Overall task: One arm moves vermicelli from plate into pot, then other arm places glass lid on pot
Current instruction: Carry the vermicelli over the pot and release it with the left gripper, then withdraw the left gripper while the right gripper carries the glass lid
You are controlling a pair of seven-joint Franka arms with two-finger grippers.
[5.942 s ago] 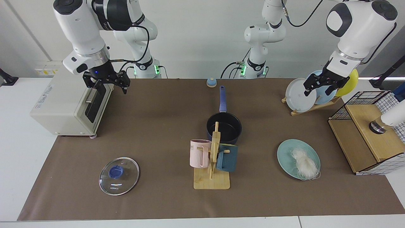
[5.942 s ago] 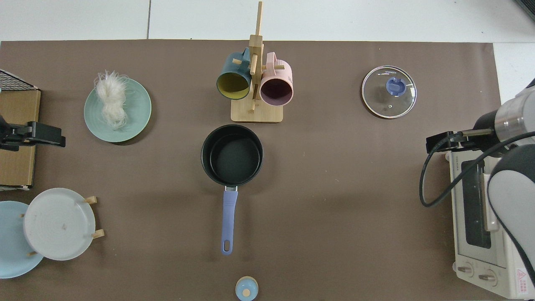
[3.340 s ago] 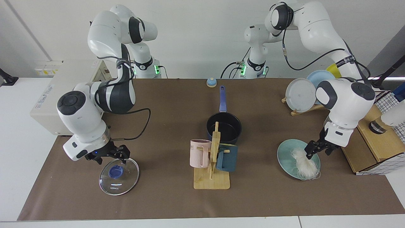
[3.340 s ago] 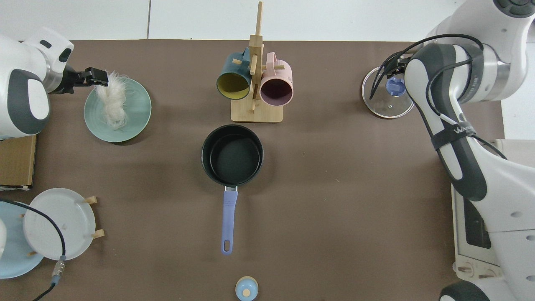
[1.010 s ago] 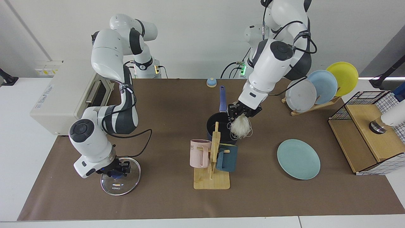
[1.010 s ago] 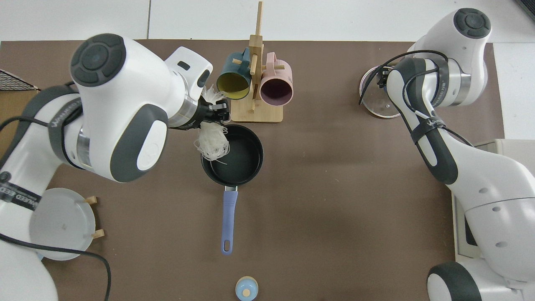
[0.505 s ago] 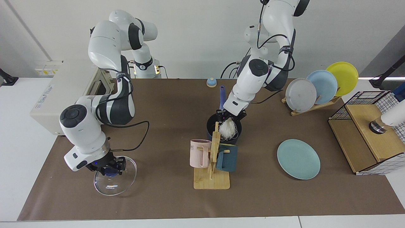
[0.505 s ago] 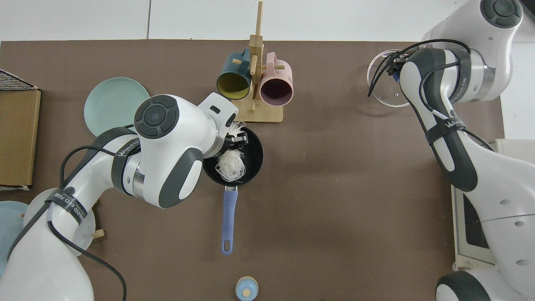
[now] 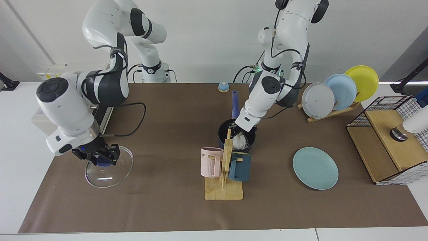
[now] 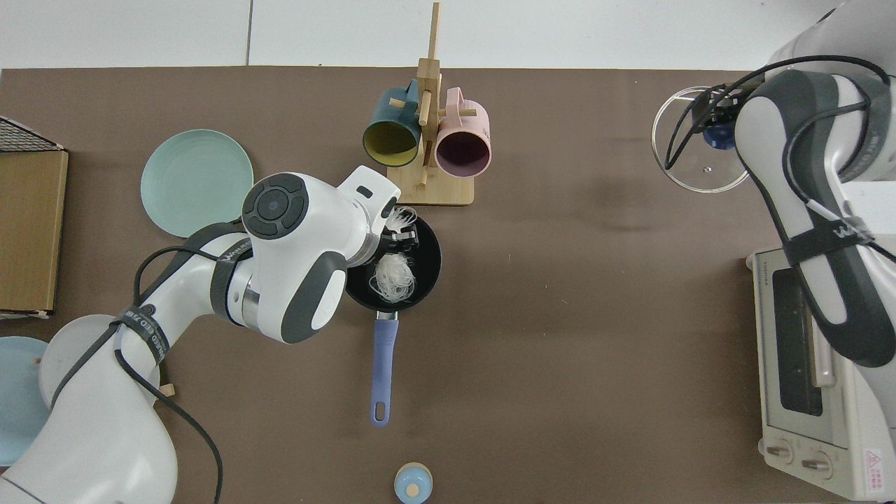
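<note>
The left gripper (image 9: 236, 129) gripped the vermicelli (image 10: 393, 274) inside the pot (image 10: 427, 260). The right gripper (image 9: 100, 157) clasped the lid (image 9: 110, 172) by its knob, tilted above the table.

A brown mat (image 9: 174, 211) carries the pot (image 10: 427, 269), plate (image 9: 316, 169) and mug stand (image 9: 223, 190).

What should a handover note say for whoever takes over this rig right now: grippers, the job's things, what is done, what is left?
Left gripper: down in the pot, at the vermicelli; release not confirmed.
Right gripper: shut on the glass lid by its blue knob, lid lifted and tilted above the mat, far from the pot.
Plate: bare.
Done: vermicelli moved from plate into pot; lid picked up.
Left: let go of the vermicelli and pull the left arm clear, then carry the lid across and set it on the pot. Mind the mug rack just in front of the pot.
</note>
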